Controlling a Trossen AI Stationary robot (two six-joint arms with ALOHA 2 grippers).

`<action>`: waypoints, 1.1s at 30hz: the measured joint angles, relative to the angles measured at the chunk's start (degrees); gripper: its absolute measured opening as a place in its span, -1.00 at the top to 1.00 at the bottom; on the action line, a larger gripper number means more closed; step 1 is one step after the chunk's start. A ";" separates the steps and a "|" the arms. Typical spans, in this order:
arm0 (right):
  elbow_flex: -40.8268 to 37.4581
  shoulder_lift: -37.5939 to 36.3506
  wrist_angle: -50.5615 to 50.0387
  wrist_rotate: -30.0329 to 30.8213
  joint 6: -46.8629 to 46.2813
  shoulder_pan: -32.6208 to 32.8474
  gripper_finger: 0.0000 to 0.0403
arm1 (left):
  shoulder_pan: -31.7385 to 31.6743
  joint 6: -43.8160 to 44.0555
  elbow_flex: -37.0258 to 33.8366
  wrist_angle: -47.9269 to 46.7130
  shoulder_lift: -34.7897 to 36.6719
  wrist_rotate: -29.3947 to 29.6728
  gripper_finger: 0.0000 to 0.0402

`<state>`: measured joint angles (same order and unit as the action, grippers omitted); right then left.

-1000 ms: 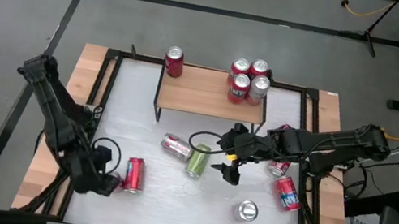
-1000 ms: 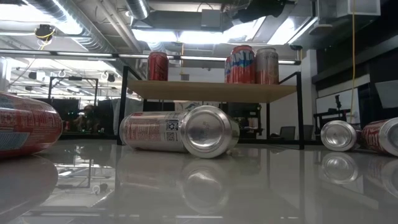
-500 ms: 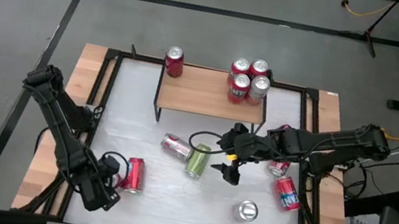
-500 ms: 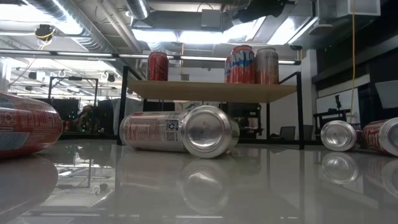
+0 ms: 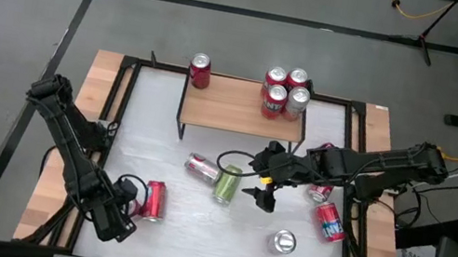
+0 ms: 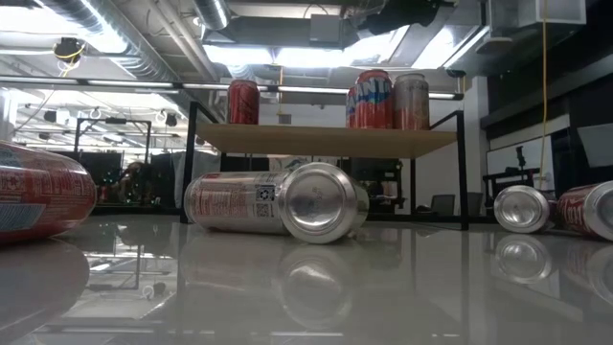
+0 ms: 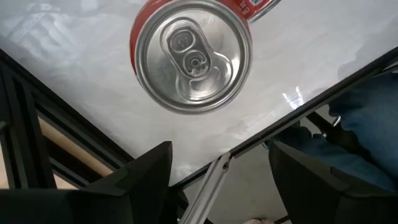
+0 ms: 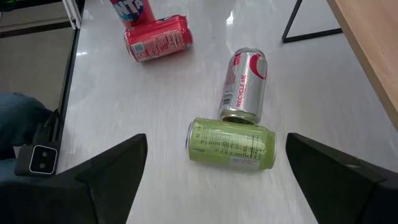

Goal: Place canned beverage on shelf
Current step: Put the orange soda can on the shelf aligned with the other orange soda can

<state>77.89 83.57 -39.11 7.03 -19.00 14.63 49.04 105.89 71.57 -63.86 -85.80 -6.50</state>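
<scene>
A red can (image 5: 154, 200) lies on its side near the table's front left; the left wrist view shows the top of another red can standing beside it. My left gripper (image 5: 115, 220) (image 7: 217, 180) stands open just on the near side of that standing can, pointing steeply down, apart from it. My right gripper (image 5: 260, 187) (image 8: 224, 180) hovers open at mid-table, aimed at a green can (image 8: 231, 144) and a silver can (image 8: 244, 87) that lie side by side. The shelf (image 5: 242, 107) (image 6: 326, 140) stands at the far edge with one red can (image 5: 199, 70) on its left end and several cans (image 5: 285, 91) on its right end.
Two cans (image 5: 330, 220) (image 5: 319, 194) lie on the right side, and a silver can (image 5: 284, 242) stands upright near the front. Black frame rails (image 5: 117, 118) border the white table. A person's jeans (image 7: 367, 124) show beyond the near edge.
My left gripper has moved down and toward the table's near edge, rolling about its own axis, and has come to rest behind the standing red can. The cans have kept their places.
</scene>
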 joint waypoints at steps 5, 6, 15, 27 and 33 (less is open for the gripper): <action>0.00 0.00 0.00 0.00 0.00 0.00 -0.85 | 0.02 -0.04 0.00 0.00 0.00 0.00 -0.32; 0.00 0.00 0.00 0.00 0.00 0.00 -0.85 | 0.00 -0.04 0.00 0.00 0.00 0.00 -0.34; 0.00 0.00 0.00 0.00 0.00 0.00 -0.85 | 0.02 -0.09 0.00 -0.21 0.00 2.90 -0.67; 0.00 0.00 0.00 0.00 0.02 -0.01 -0.85 | 0.00 -0.11 0.00 -1.55 0.00 10.78 -0.78; 0.00 0.00 0.00 0.00 0.02 0.00 -0.85 | 0.00 0.39 0.00 -2.75 0.00 9.32 -0.78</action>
<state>77.89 83.57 -39.11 7.03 -18.98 14.63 49.04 106.28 71.57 -66.60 -85.80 2.81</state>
